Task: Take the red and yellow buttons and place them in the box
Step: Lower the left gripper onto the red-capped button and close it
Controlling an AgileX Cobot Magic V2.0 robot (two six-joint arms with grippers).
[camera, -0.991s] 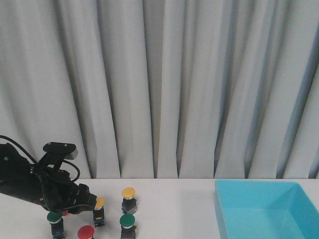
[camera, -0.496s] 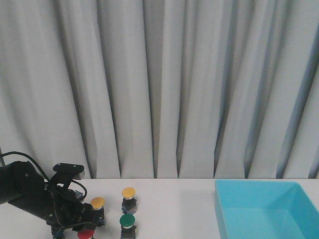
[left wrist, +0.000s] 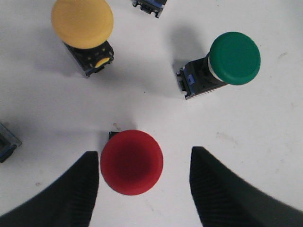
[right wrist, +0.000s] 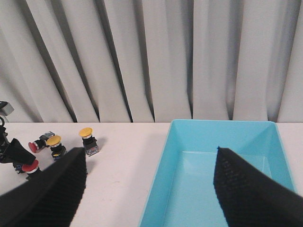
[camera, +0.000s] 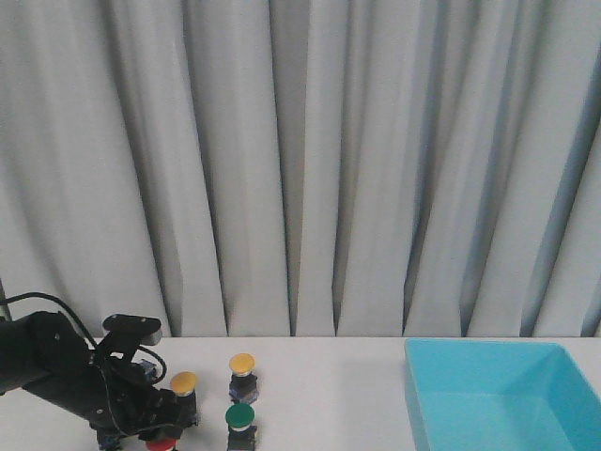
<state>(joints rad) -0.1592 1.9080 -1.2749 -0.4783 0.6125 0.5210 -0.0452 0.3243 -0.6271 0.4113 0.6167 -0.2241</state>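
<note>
Your left hand (left wrist: 144, 182) stands apart over the red button (left wrist: 131, 162), which sits on the table (left wrist: 265, 132) nearer one finger (left wrist: 75, 189), so closing may tip it toward the other.

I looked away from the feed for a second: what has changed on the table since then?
The left gripper came almost straight down, and now straddles the red-capped push button, jaws open, nothing held. The buttons, including the green-capped one, and the light blue plastic box stayed put.
</note>
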